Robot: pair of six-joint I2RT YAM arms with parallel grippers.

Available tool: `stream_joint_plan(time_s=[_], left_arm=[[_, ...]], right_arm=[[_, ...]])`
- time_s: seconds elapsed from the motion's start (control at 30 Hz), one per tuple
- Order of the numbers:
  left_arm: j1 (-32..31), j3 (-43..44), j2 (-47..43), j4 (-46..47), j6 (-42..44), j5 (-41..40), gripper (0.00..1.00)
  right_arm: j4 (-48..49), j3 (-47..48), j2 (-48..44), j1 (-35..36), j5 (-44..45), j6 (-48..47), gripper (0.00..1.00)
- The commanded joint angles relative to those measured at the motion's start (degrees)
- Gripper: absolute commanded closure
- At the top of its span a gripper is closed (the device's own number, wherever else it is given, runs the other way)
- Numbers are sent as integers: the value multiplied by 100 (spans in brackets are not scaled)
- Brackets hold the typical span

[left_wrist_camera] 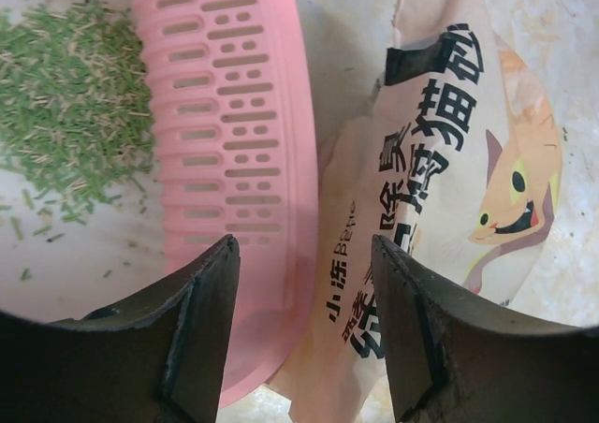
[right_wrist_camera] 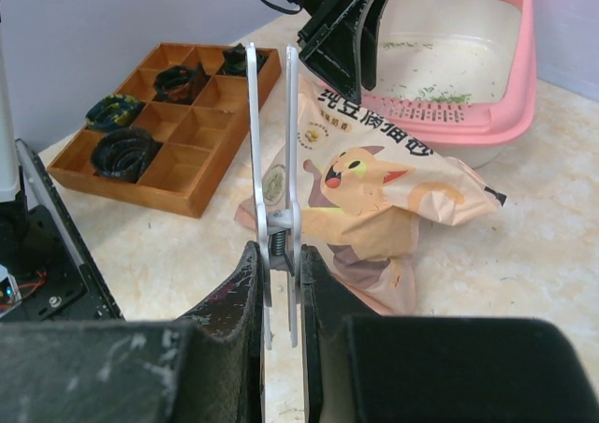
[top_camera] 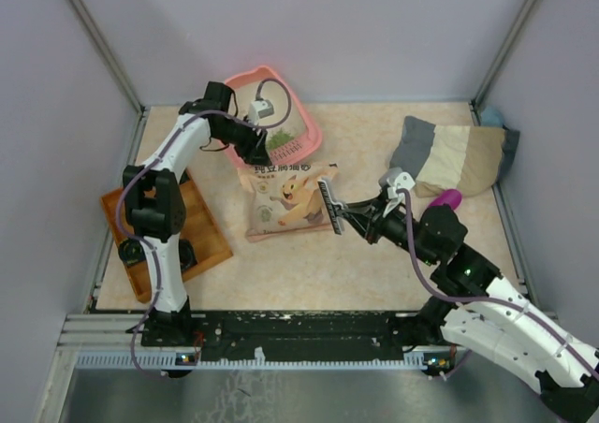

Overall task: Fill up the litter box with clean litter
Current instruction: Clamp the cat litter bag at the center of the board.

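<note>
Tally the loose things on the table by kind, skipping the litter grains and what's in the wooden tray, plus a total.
Trays: 2, litter box, wooden tray
Bags: 1, litter bag
Cushions: 1
Clips: 1, white clip in right gripper
Scoops: 1
Total: 6

Clean litter (left_wrist_camera: 75,95) in litter box (left_wrist_camera: 234,114); bag (top_camera: 285,198) just before it; compartment tray (top_camera: 211,231) left; cushion (top_camera: 459,156) right.

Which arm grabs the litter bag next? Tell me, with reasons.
Left. The left end effector hangs open over the bag at its top edge, beside the litter box rim. The right end effector is shut on a white clip, so it isn't free.
</note>
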Motion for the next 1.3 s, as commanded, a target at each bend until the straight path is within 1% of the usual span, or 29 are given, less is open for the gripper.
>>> stream_joint_plan(time_s=[0.0,0.27,0.37,0.5,0.57,0.7,0.83,1.0,1.1,1.23,1.27], left_arm=[[5,235,56,-701,532,481,36],[5,162,39,-816,649,813,35],[5,219,-78,-572,390,754,34],[5,337,-240,-292,37,1008,34],[5,323,-309,-282,6,1138,34],[5,109,-375,-312,103,1021,33],[5,-49,-270,-560,311,893,34],[5,-292,-198,-565,369,628,34],[-1,-354,-161,-611,446,630,39],[-10,-437,-231,-604,551,708,53],[-12,-459,-260,-603,583,772,55]], right_arm=[[349,290,50,34,-69,-113,100],[311,235,-6,34,-24,-159,100],[293,207,-39,34,-32,-160,100],[319,193,-54,33,22,-177,100],[318,187,-79,34,42,-180,100],[351,152,-154,34,62,-171,100],[383,148,-167,34,65,-160,100],[426,167,-158,33,26,-163,100],[432,174,-137,30,8,-159,100],[430,168,-135,34,20,-151,100],[430,167,-138,34,25,-155,100]])
